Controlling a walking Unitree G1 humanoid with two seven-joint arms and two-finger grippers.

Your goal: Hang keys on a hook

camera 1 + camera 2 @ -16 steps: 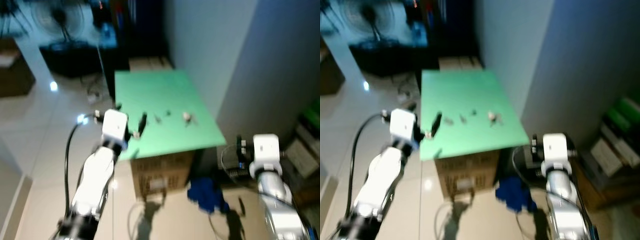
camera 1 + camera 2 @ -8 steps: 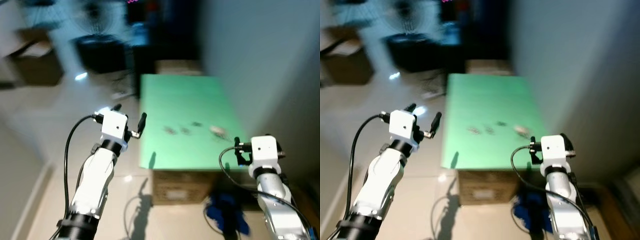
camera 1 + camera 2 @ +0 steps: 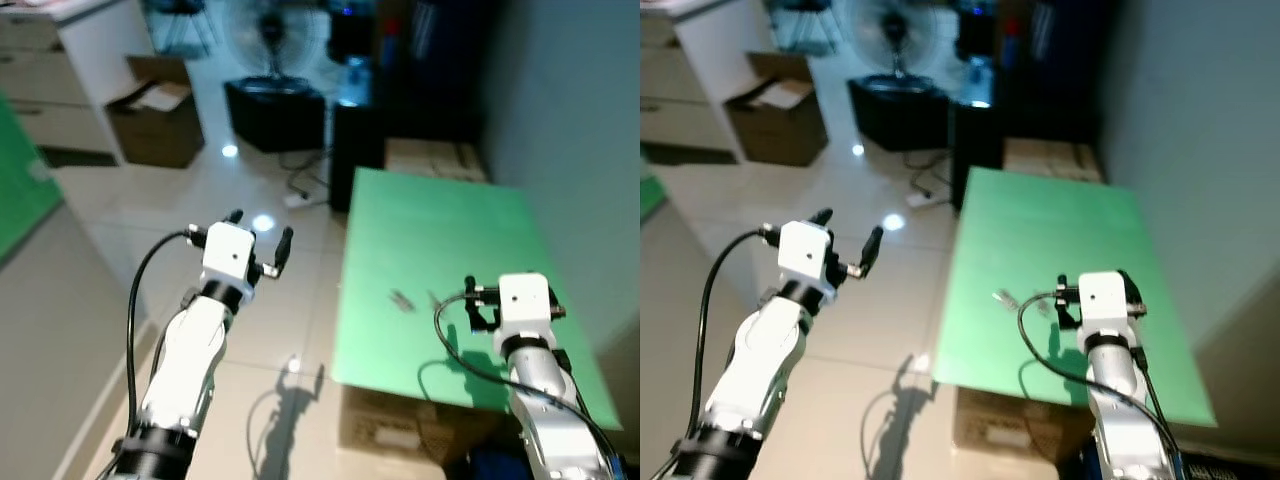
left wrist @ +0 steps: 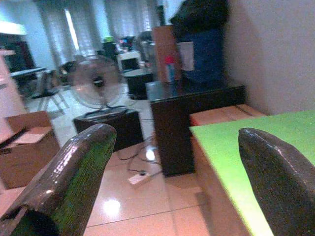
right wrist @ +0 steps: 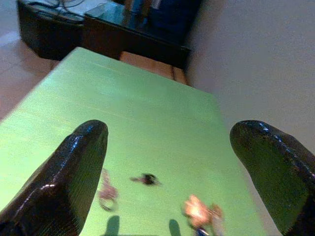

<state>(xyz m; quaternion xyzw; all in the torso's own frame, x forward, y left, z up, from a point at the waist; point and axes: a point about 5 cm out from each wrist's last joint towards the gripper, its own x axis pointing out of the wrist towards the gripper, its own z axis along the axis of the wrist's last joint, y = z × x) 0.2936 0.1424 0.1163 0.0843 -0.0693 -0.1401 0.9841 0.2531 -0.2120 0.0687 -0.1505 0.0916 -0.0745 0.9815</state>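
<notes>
Your left claw (image 3: 258,236) hangs released over the tiled floor (image 3: 150,250), beside the green bench (image 3: 440,250). Your right claw (image 5: 172,167) is also spread wide with nothing between its fingers, held above the bench, where the keys (image 5: 107,192) lie near two other small items.

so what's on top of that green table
On the green table lie a few small things: a pinkish key-like item, a dark bit and an orange-pink piece. The right gripper hovers open above them, hiding some in the eye views.
</notes>
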